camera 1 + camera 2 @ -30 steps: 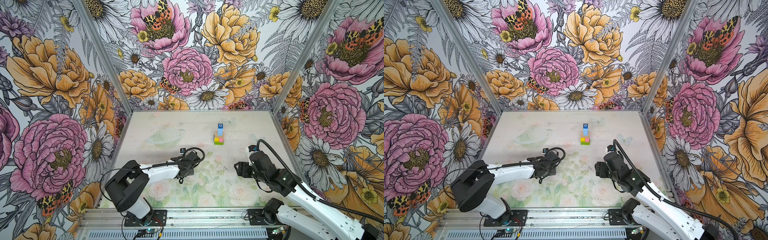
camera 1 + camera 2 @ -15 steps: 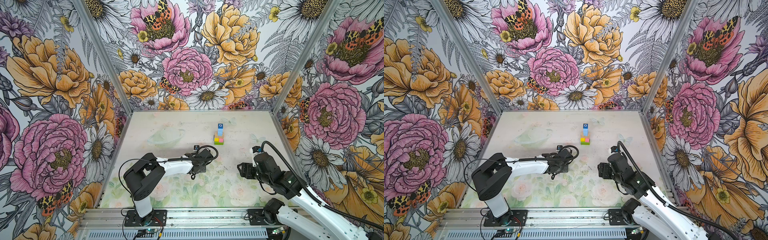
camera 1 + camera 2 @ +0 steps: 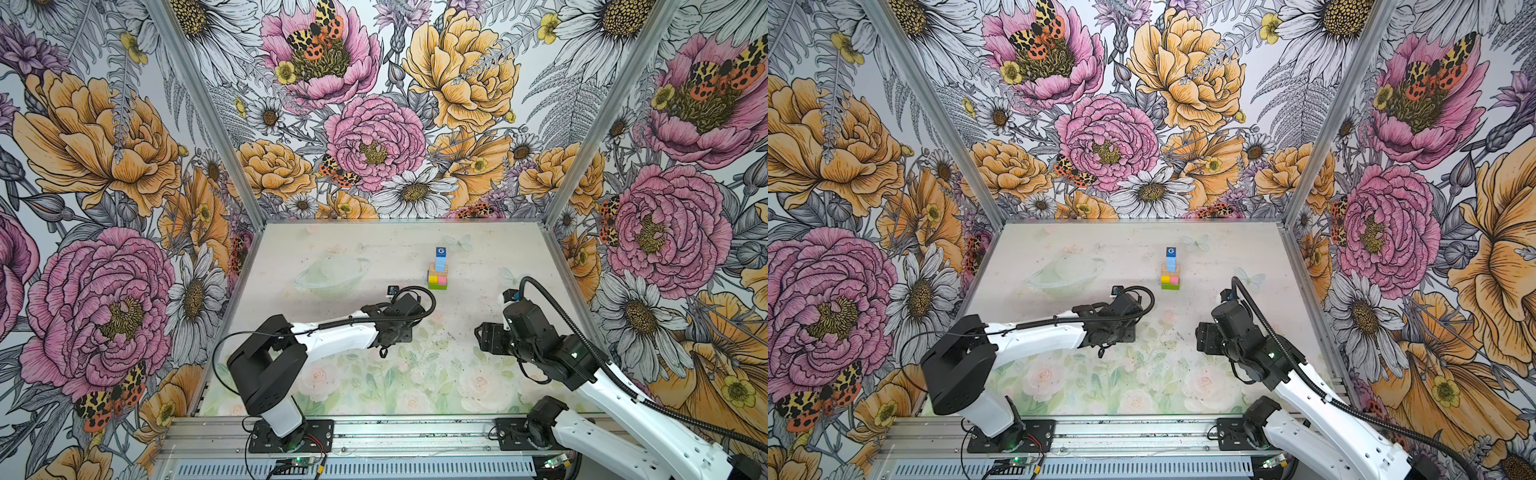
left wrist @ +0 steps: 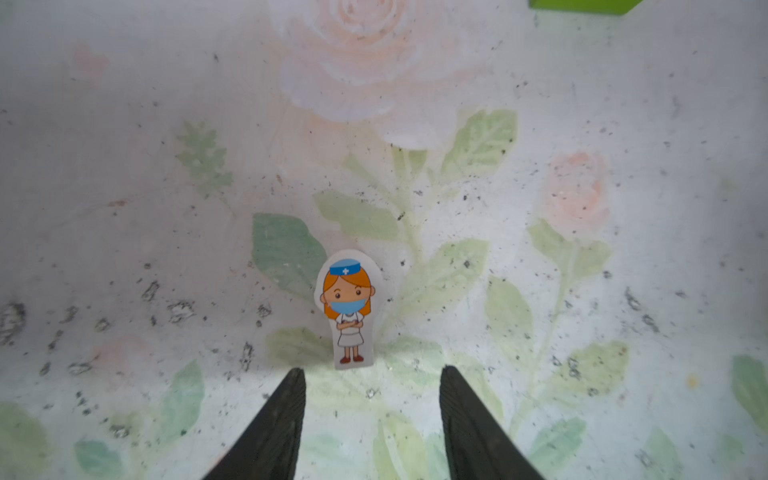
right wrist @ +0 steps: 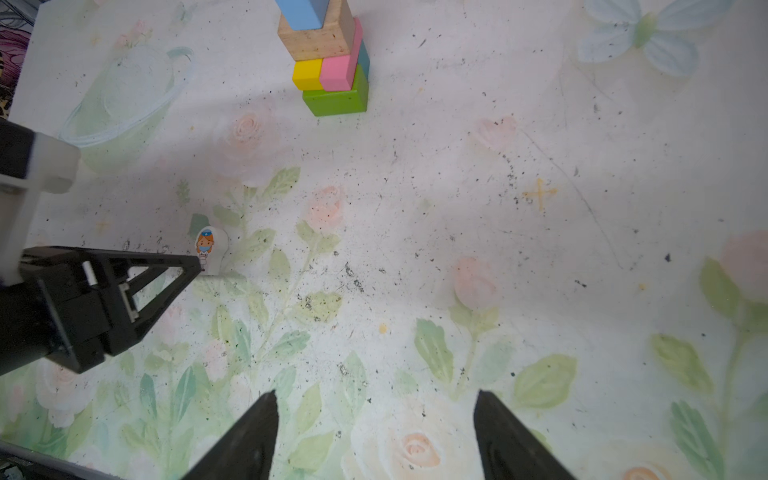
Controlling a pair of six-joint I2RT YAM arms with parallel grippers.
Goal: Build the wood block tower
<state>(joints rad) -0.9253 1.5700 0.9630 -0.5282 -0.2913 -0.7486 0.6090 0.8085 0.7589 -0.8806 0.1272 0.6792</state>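
Note:
The wood block tower [image 3: 438, 272] [image 3: 1170, 272] stands at the middle back of the table: a green brick at the bottom, yellow and pink bricks, a tan block, then light blue cubes, the top one marked G. The right wrist view shows its lower part [image 5: 332, 66]. A tiny white nurse figure [image 4: 348, 309] [image 5: 209, 246] stands upright on the table, apart from the tower. My left gripper [image 4: 372, 372] is open; the figure is just beyond its fingertips, not between them. My right gripper [image 5: 374, 399] [image 3: 484, 336] hovers open and empty at the front right.
The table [image 3: 353, 249] carries a faded flower print with dark specks. Flowered walls close it in at the back and both sides. A metal rail [image 3: 415, 432] with the arm bases runs along the front. The left arm [image 3: 332, 336] reaches across the front middle.
The left arm has swung to the right, toward the middle of the table, and its jaws now stand apart. The right arm has shifted a little to the right.

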